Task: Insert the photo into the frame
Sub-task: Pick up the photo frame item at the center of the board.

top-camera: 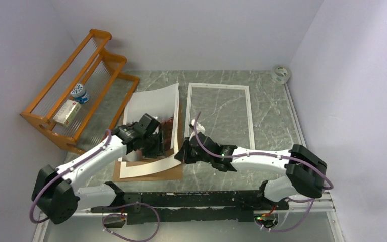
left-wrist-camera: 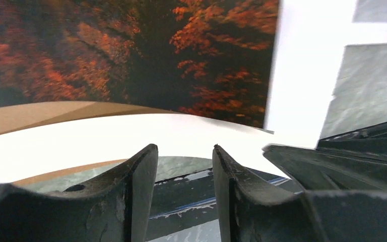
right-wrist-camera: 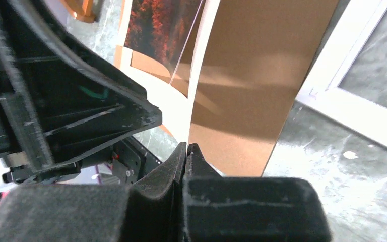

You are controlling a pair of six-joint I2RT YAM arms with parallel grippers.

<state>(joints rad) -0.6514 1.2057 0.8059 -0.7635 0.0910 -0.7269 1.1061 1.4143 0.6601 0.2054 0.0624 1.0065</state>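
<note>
Overhead and wrist views of two arms at a marbled counter (top-camera: 272,121). The frame (top-camera: 219,85), a thin white rectangle through which the counter shows, lies flat and serves as the reference landmark. The photo (top-camera: 153,101) is just to the left of the frame, outside it, resting on a brown backing board (top-camera: 151,174). Its part farthest from the arm bases shows a pale, misty sky, while the red-orange trees face up nearer the arms. The left pincer (left-wrist-camera: 184,151) is over the near part of the photo, left of the frame. Its fingers stand apart, released, with the print's bowed white border just beyond their tips and not between them. The right pincer (right-wrist-camera: 186,146) is by the frame's near left corner, at the right edge of the board. It is clenched, tips meeting at the seam where the photo's white border meets the brown board; whether a sheet is pinched between them cannot be told. An orange wooden rack (top-camera: 101,36) stands well to the left of the frame, holding a small box (top-camera: 66,112) and a round blue-and-white container (top-camera: 80,93). A tape roll (top-camera: 281,74) lies beyond the frame's far right corner.
</note>
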